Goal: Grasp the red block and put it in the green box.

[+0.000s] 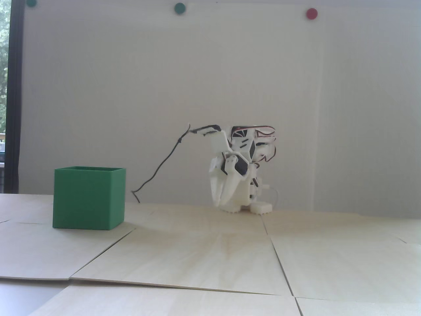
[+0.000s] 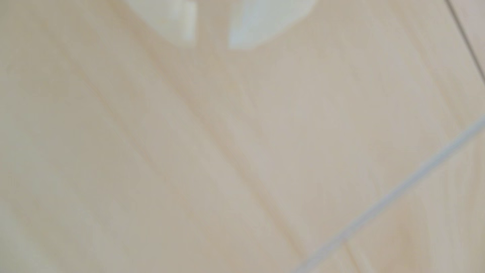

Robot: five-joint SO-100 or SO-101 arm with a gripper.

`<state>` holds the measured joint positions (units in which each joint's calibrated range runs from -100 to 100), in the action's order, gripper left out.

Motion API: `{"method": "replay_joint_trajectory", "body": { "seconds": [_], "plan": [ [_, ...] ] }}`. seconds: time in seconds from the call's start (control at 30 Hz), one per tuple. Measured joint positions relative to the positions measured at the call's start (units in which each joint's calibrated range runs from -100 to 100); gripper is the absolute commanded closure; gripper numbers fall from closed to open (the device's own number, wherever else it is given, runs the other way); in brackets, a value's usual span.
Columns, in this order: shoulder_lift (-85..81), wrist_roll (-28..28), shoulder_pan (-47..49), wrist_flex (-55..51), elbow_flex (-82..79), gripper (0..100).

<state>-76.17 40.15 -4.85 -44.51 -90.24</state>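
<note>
Although no block is seen in either view, it is judged light and stiff, best pinched across opposite faces; the gripper (image 1: 221,204), far and folded down, is shut and empty; the box (image 1: 88,202) stands left.

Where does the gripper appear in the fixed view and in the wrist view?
Fixed view: the gripper is right of centre, folded down, its tips near the wooden table, right of the green box.
Wrist view: the gripper enters from the top edge, blurred, its jaws shut, nothing in it.
Shared landmark: the pale wooden table with its panel seams.
</note>
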Motion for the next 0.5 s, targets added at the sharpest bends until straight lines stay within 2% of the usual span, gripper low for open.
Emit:
{"method": "replay_joint_trajectory", "body": {
  "seconds": [0.17, 0.37, 0.5],
  "plan": [
    [-5.89, -0.67, 3.90, -8.32, -5.64, 98],
    [-12.45, -1.18, 10.16, -23.96, -5.91, 98],
    [-15.44, -1.18, 11.00, -29.28, -5.91, 98]
  ]
}}
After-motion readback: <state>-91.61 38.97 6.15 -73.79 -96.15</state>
